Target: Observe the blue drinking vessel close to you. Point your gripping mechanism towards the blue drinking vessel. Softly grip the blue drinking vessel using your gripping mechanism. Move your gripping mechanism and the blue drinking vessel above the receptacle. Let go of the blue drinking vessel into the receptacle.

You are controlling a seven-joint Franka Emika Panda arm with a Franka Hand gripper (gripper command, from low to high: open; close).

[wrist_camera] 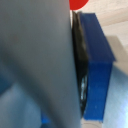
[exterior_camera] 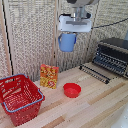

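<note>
The blue cup (exterior_camera: 67, 42) hangs high in the air under my white gripper (exterior_camera: 73, 33), which is shut on its rim. It is well above the table, over the snack box and red bowl area. The red mesh basket (exterior_camera: 20, 98) with a blue-grey rim handle stands on the table at the exterior view's lower left, well away from the cup. In the wrist view the cup's grey-blue wall (wrist_camera: 35, 65) fills most of the picture, pressed against a dark finger pad (wrist_camera: 81, 60) with a blue fingertip (wrist_camera: 97, 70). A bit of the red bowl (wrist_camera: 77, 4) shows beyond.
An orange snack box (exterior_camera: 49, 76) stands at mid-table. A shallow red bowl (exterior_camera: 72, 90) lies near it. A black toaster oven (exterior_camera: 113, 55) with its door open sits at the exterior view's right. A slatted screen stands behind the table.
</note>
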